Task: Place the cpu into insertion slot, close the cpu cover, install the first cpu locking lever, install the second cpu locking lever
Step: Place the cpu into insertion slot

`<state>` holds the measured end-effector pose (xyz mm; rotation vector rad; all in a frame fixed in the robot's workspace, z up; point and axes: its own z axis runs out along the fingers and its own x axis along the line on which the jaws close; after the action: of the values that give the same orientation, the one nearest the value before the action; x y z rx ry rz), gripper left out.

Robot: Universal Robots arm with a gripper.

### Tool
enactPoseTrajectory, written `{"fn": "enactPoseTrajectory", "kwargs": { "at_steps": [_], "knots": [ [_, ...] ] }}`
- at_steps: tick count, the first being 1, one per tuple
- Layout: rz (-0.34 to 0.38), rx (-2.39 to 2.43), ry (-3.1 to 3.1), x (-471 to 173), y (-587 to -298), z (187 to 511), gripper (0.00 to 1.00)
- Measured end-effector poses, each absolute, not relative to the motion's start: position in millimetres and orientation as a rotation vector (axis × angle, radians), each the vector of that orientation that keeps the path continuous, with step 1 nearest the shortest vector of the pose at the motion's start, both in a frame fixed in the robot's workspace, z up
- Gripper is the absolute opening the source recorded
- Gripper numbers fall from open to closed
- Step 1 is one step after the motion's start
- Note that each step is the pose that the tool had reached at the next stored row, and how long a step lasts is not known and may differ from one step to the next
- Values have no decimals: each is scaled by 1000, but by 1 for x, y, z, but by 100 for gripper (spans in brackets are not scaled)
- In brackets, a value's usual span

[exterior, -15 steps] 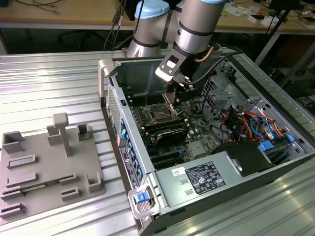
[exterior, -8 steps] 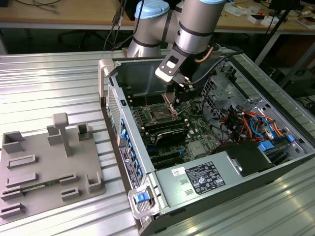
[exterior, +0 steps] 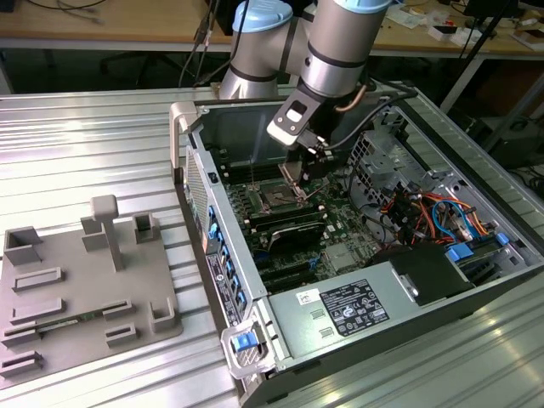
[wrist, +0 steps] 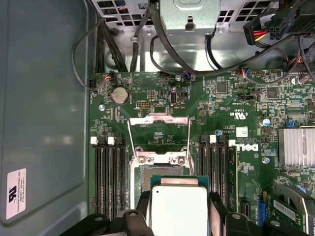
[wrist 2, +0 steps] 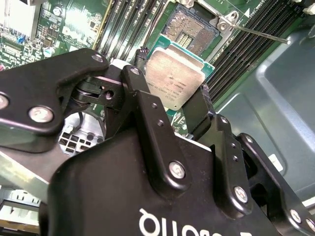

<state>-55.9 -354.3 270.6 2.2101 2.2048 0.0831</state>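
My gripper [wrist 2: 170, 96] is shut on the cpu [wrist 2: 174, 78], a flat silver square on a green base held by its two opposite edges between the black fingers [wrist 2: 142, 98]. In the first wrist view the cpu [wrist: 178, 209] hangs just short of the insertion slot [wrist: 143, 176], and its edge hides part of the slot. The dark pin field of the insertion slot [wrist 2: 189, 29] lies open just beyond the cpu. The cpu cover [wrist: 158, 118] is swung back, away from the slot. In the exterior view the gripper [exterior: 310, 161] hovers inside the case above the insertion slot [exterior: 279, 197].
Long black memory slots [wrist: 108, 177] flank the socket on both sides. A thin metal lever [wrist 2: 261, 34] sticks out beside it. Cable bundles [exterior: 425, 212] and a labelled power supply box [exterior: 340, 310] fill the case. A grey fixture plate [exterior: 76, 289] lies at the exterior view's left.
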Motion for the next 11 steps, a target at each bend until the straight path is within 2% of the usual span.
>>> {"fn": "enactPoseTrajectory", "kwargs": {
  "at_steps": [11],
  "knots": [
    [83,2210,2205,-56,-354,266,55]
  ]
}}
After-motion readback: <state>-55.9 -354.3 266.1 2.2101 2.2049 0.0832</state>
